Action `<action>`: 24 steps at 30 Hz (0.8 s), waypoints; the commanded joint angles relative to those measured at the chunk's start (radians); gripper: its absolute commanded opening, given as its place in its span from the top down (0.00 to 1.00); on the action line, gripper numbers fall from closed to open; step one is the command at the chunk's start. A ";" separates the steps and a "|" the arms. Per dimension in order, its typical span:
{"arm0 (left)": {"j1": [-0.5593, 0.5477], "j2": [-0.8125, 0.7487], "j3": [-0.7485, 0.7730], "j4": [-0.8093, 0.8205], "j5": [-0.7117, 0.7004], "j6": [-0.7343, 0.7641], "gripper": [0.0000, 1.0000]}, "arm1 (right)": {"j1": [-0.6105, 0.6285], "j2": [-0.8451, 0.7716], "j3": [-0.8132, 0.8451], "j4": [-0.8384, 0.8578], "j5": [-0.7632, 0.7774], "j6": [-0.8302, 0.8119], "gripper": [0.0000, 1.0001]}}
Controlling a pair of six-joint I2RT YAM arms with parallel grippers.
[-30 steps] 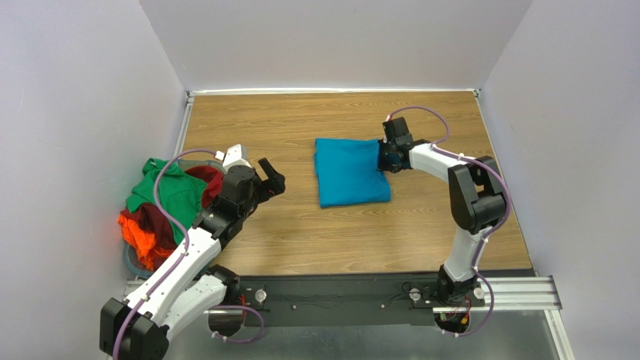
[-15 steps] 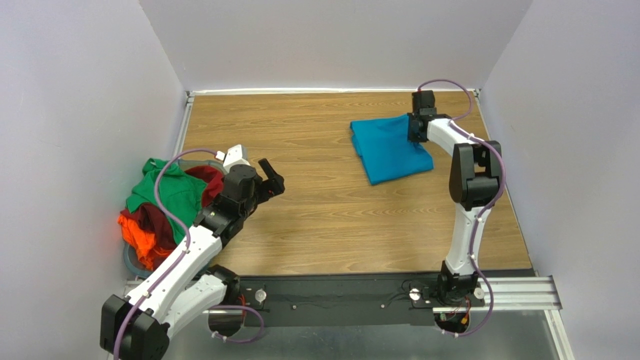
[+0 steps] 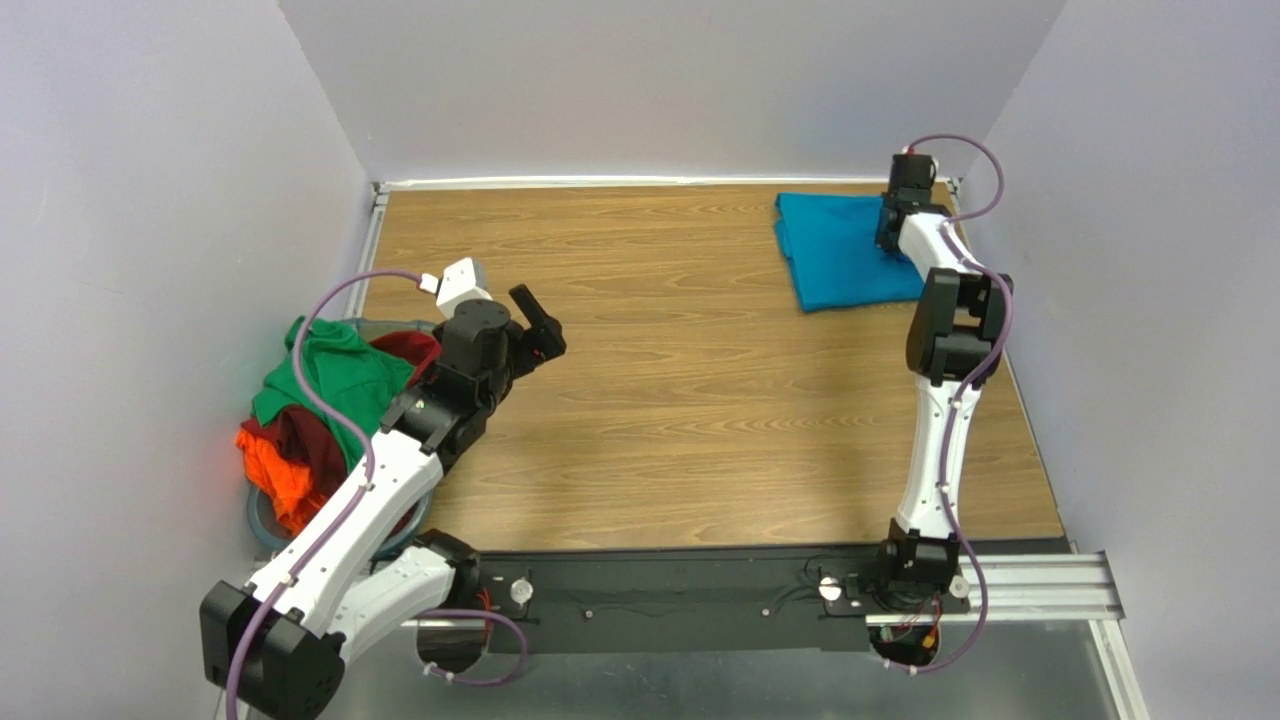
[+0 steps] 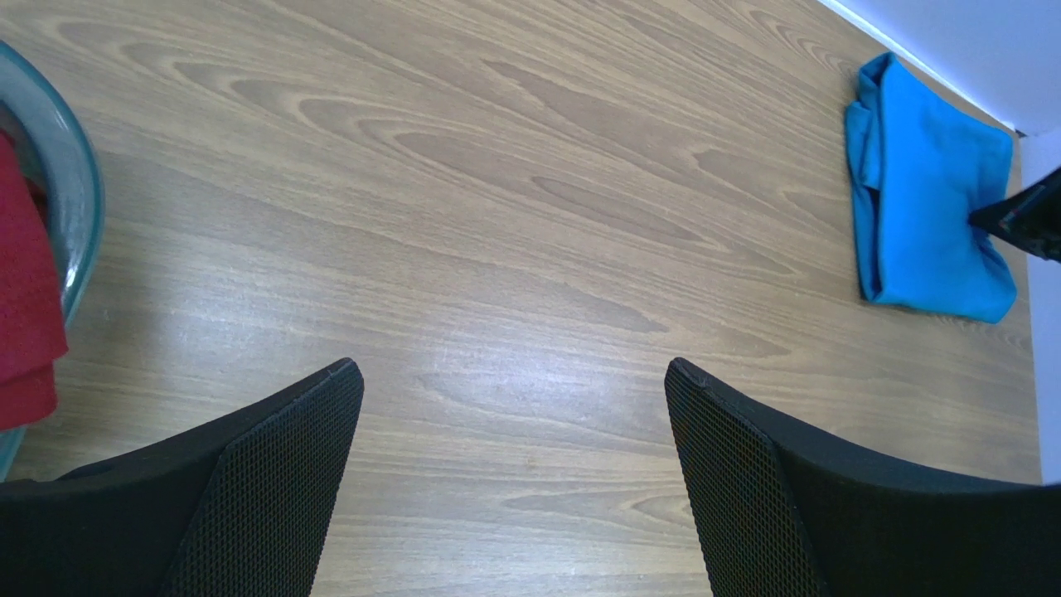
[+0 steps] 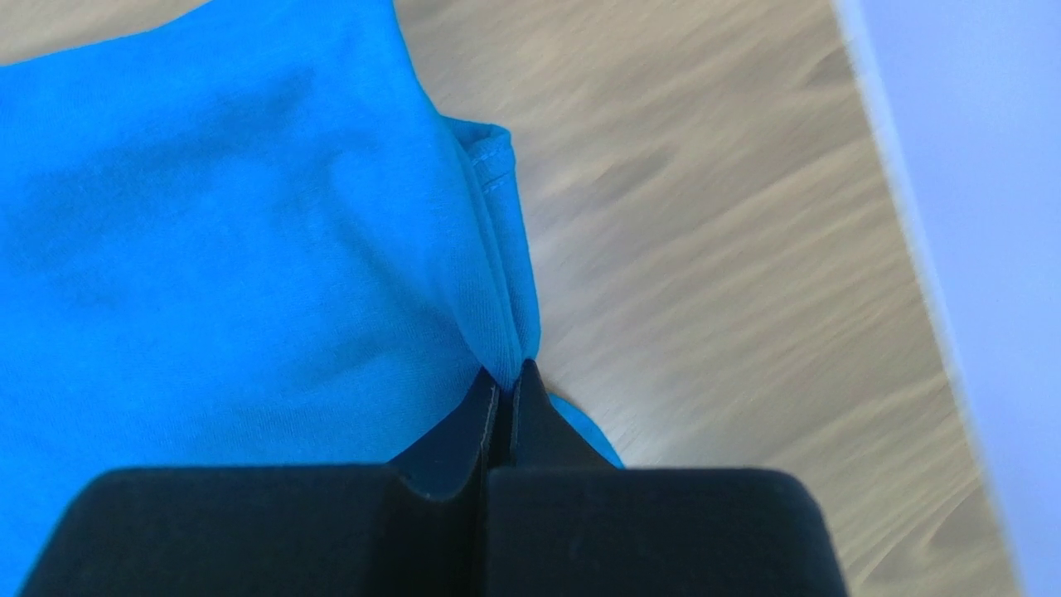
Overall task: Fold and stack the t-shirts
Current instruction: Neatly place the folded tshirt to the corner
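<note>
So far only the teal-blue shirt [image 3: 834, 248] lies folded, at the far right corner of the surface [image 3: 676, 435]. The green shirt [image 3: 323, 383], dark red shirt [image 3: 421, 354] and orange shirt [image 3: 278, 468] sit heaped in the basket [image 4: 75, 174] at the left edge. The left fingers [image 4: 249, 485] are spread wide and empty. The right wrist view shows the right fingers [image 5: 455, 450] pinched on the teal hem.

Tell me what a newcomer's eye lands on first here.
The folded teal-blue t-shirt in the far right corner of the table stands out, with the right gripper and its jaws shut on the shirt's edge. Next comes the bright heap at the left edge: green t-shirt, dark red t-shirt and orange t-shirt piled in the basket. The left gripper hangs beside it over bare wood, jaws wide open.
</note>
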State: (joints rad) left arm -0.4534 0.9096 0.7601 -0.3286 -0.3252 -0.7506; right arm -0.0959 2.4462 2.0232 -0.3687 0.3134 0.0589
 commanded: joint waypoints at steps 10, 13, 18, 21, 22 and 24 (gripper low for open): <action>0.012 0.107 0.137 -0.069 -0.048 0.016 0.02 | -0.123 0.220 0.299 -0.021 0.039 -0.154 0.99; 0.013 0.149 0.188 -0.107 -0.060 0.028 0.02 | -0.139 0.254 0.367 -0.019 0.029 -0.183 0.99; 0.015 0.190 0.208 -0.096 -0.026 0.036 0.02 | -0.160 0.275 0.411 -0.018 0.041 -0.166 0.99; 0.015 0.209 0.211 -0.089 -0.026 0.034 0.02 | -0.171 0.249 0.379 -0.018 0.018 -0.156 0.99; 0.016 0.212 0.212 -0.089 -0.026 0.034 0.02 | -0.171 0.235 0.367 -0.018 0.009 -0.157 0.96; 0.016 0.215 0.214 -0.090 -0.026 0.036 0.02 | -0.171 0.221 0.353 -0.018 0.010 -0.160 0.81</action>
State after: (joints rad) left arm -0.4442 1.1172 0.9554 -0.4049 -0.3393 -0.7265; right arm -0.2546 2.6873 2.3962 -0.3679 0.3237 -0.0963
